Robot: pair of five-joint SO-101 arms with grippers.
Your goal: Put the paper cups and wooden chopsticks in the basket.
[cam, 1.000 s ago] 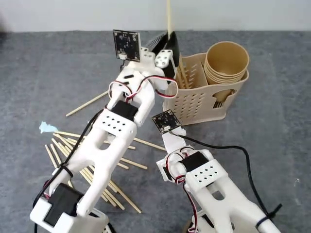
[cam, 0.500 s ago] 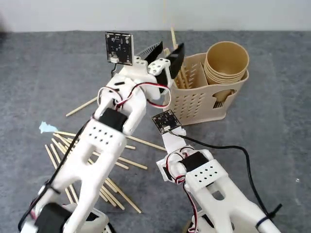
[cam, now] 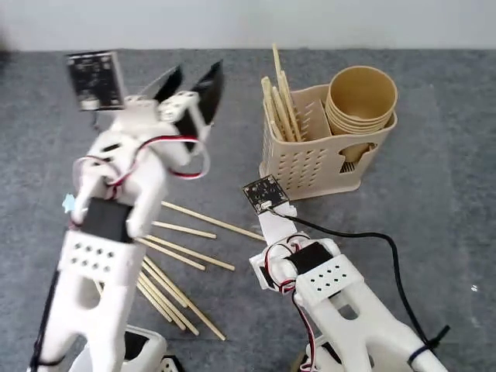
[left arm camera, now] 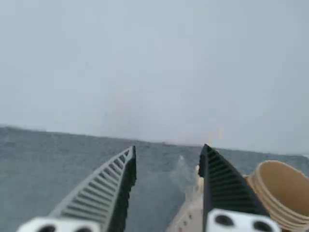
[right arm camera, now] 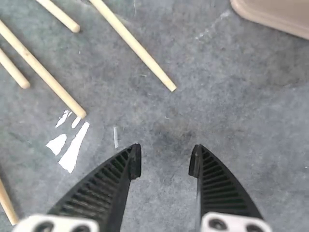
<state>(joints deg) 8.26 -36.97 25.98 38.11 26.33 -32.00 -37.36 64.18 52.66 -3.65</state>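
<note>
A beige slotted basket stands at the back right of the grey mat. It holds a stack of paper cups and several upright wooden chopsticks. More chopsticks lie scattered on the mat in front of the left arm. My left gripper is raised, open and empty, left of the basket; its own view shows the gripper with the cups beside it. My right gripper hovers open just above the mat, near the ends of two chopsticks.
A small blue scrap lies on the mat at the left. White flecks mark the mat by the right gripper. The basket's corner sits close ahead of the right gripper. A black cable runs beside the right arm.
The left gripper opened, letting go of an upright chopstick that now stands in the basket. It then swung left, away from the basket. The right arm stayed still.
</note>
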